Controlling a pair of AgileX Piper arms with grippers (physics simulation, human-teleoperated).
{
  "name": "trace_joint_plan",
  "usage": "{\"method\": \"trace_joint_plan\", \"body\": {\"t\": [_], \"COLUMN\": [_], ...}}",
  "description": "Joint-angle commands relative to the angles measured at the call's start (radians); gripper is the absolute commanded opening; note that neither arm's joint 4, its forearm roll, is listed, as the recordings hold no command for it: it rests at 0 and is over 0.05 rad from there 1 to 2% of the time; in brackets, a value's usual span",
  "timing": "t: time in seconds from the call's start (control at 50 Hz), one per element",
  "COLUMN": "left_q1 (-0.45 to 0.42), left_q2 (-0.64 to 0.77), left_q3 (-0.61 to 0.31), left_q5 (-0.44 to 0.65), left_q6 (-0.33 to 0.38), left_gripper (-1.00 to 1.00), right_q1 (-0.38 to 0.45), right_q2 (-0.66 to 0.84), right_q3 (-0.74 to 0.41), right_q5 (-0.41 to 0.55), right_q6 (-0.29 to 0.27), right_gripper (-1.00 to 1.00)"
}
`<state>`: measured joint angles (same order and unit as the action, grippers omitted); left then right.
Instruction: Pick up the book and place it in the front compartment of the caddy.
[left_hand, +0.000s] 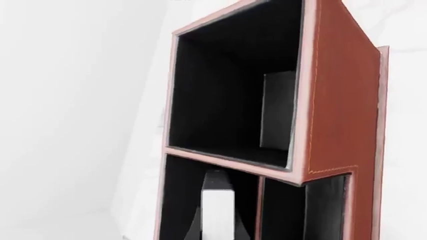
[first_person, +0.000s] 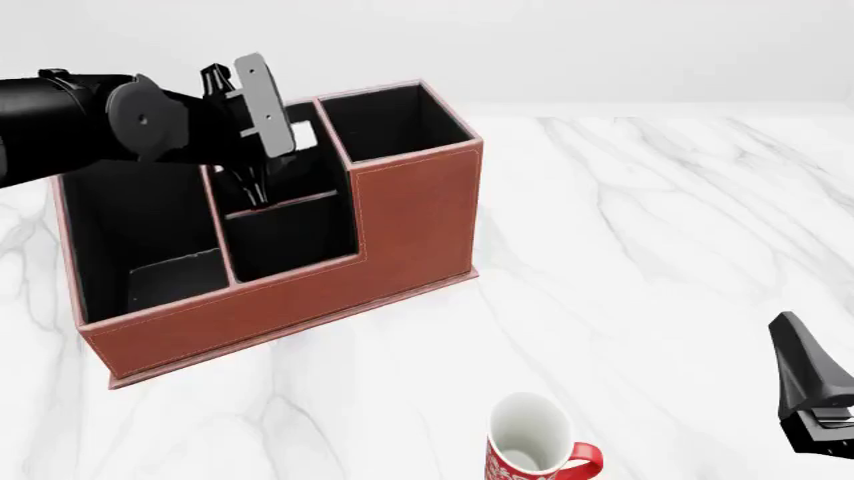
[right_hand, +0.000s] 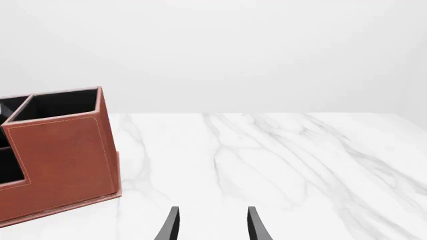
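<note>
The reddish-brown caddy (first_person: 414, 230) stands at the table's left. My left gripper (first_person: 254, 185) points down into its middle column and is shut on the book (left_hand: 217, 215), whose white page edge and black cover show between the fingers. In the left wrist view the book lies against the deeper bay, across the divider from the front compartment (left_hand: 300, 210). In the front view the fingers hang just behind that divider, above the low front compartment (first_person: 287, 235). My right gripper (first_person: 797, 350) is open and empty at the near right, far from the caddy (right_hand: 63, 155).
A red-and-white mug (first_person: 534, 450) stands at the near edge, in front of the caddy's right end. The wide large bay (first_person: 134, 230) is on the caddy's left and a tall bay (first_person: 394, 120) on its right. White marble table (first_person: 641, 220) stretches to the right.
</note>
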<state>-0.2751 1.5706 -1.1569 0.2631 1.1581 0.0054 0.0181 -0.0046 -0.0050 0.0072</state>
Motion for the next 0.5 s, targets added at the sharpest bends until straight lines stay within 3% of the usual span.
{"method": "trace_joint_plan", "body": {"t": [0.02, 0.08, 0.1, 0.5], "left_q1": [0.049, 0.063, 0.066, 0.085], "left_q2": [0.046, 0.062, 0.065, 0.051], "left_q3": [-0.01, -0.011, -0.008, -0.014], "left_q5": [-0.067, -0.091, -0.095, -0.087], "left_q6": [-0.017, -0.005, -0.001, 0.012], "left_gripper": [-1.0, -1.0, 1.0, 1.0], "right_q1": [-0.001, -0.002, -0.002, -0.002], "right_q2": [-0.004, -0.003, -0.003, -0.003], "right_q3": [0.001, 0.001, 0.001, 0.001], "right_q5": [0.001, 0.001, 0.001, 0.001], "right_q6": [-0.001, -0.002, -0.001, -0.001], "right_gripper": [1.0, 1.0, 1.0, 1.0]}}
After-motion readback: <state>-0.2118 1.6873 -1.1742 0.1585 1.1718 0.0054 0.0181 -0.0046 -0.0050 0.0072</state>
